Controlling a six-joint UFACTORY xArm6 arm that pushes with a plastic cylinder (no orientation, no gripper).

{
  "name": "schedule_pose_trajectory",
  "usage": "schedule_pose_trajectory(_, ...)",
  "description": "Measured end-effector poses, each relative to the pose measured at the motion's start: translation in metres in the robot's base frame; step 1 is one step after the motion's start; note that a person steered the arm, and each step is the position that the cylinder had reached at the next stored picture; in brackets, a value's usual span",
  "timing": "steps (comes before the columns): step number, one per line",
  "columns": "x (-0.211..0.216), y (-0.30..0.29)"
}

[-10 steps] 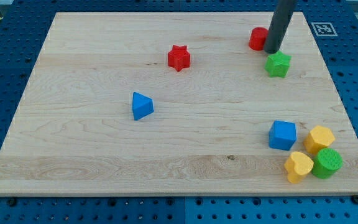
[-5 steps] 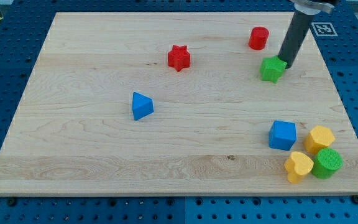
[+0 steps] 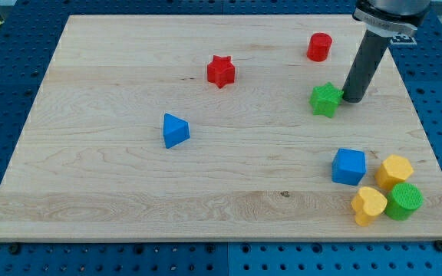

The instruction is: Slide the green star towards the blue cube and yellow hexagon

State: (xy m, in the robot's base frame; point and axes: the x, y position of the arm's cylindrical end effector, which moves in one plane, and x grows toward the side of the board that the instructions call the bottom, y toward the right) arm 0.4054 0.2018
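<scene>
My tip (image 3: pixel 352 99) sits hard against the view's-right side of the green star (image 3: pixel 325 99), touching or as good as touching; the rod has no jaws, just a straight dark rod leaning up toward the view's top right. The star lies on the wooden board (image 3: pixel 113 192), right of centre and in the upper half. Blue cube (image 3: pixel 348 166) is well below it toward the view's bottom right. Yellow hexagon (image 3: pixel 395 170) is just right of the cube. Below those, the yellow heart (image 3: pixel 369 205) and green cylinder (image 3: pixel 404 201) sit touching each other. Red cylinder (image 3: pixel 319 47) is above the star near the top edge. Red star (image 3: pixel 221 71) is further left, blue triangular block (image 3: pixel 175 130) left of centre.
</scene>
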Motion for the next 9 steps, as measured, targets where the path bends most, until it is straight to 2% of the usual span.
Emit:
schedule_pose_trajectory(1,0.000,0.000)
schedule_pose_trajectory(2,-0.019,-0.009)
schedule_pose_trajectory(3,-0.029,-0.055)
schedule_pose_trajectory(4,0.003,-0.051)
schedule_pose_trajectory(7,0.061,-0.002)
schedule_pose_trajectory(9,0.068,0.015)
